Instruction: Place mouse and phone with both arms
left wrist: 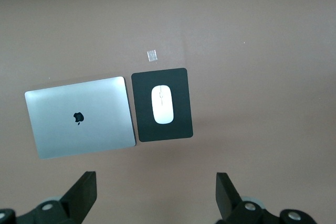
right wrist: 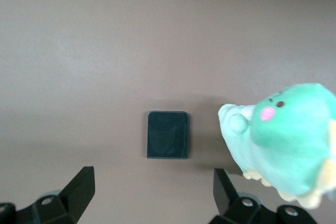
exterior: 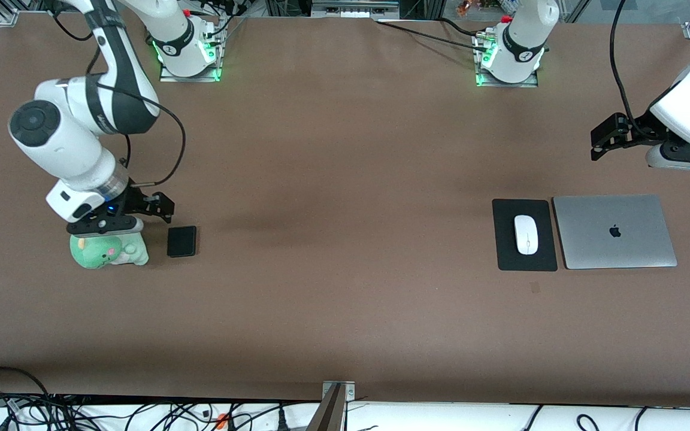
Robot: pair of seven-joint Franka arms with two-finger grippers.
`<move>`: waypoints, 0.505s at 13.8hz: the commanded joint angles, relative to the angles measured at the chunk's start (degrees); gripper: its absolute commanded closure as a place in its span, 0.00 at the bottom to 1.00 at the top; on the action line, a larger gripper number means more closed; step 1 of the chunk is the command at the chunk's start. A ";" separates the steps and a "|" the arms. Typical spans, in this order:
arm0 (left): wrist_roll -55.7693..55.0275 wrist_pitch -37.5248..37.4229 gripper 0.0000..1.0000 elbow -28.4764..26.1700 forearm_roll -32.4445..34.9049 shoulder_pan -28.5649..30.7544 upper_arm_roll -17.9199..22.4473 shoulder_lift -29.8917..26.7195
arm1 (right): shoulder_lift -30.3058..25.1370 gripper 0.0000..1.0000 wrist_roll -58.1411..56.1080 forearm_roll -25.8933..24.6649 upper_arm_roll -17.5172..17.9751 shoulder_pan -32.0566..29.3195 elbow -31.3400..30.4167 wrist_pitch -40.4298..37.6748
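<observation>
Nearest your front camera lies the mouse pad (exterior: 524,234), and you can see the mouse (exterior: 524,234) resting on its middle, lengthwise, with the closed silver laptop (exterior: 614,231) just beside the pad toward the left arm's end of the table. At the right arm's end, the phone (exterior: 181,241) lies flat on the bare table, just beside a green plush toy (exterior: 107,251) and apart from it.

You have nothing in hand now. Your left gripper (left wrist: 155,195) hangs in the air near the table's edge at its own end, with the laptop and pad in its wrist view below; its jaws stand wide and hold nothing. Your right gripper (right wrist: 152,192) moves high above the table near the plush toy and the phone, its jaws likewise wide and empty, and the phone (right wrist: 168,134) sits between them in its wrist view, though not touched.

Judging by this, both pickups look done. Whether the mouse on its pad counts as placed, and where the phone should end up, the pictures do not tell you.
</observation>
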 commanded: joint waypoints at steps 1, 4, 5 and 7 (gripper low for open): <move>-0.45 -0.21 0.00 0.26 -1.55 -0.10 0.12 -0.55 | -4.53 0.00 -1.78 1.38 -1.15 -0.56 0.25 -4.22; -0.45 -0.21 0.00 0.26 -1.55 -0.10 0.12 -0.55 | -9.27 0.00 -1.78 1.38 -3.35 -0.56 0.60 -9.23; -0.45 -0.21 0.00 0.26 -1.55 -0.10 0.12 -0.55 | -11.03 0.00 -1.95 1.29 -3.70 -0.82 0.95 -11.51; -0.45 -0.21 0.00 0.26 -1.55 -0.10 0.12 -0.55 | -13.15 0.00 -2.83 1.29 -3.09 -3.79 3.23 -19.75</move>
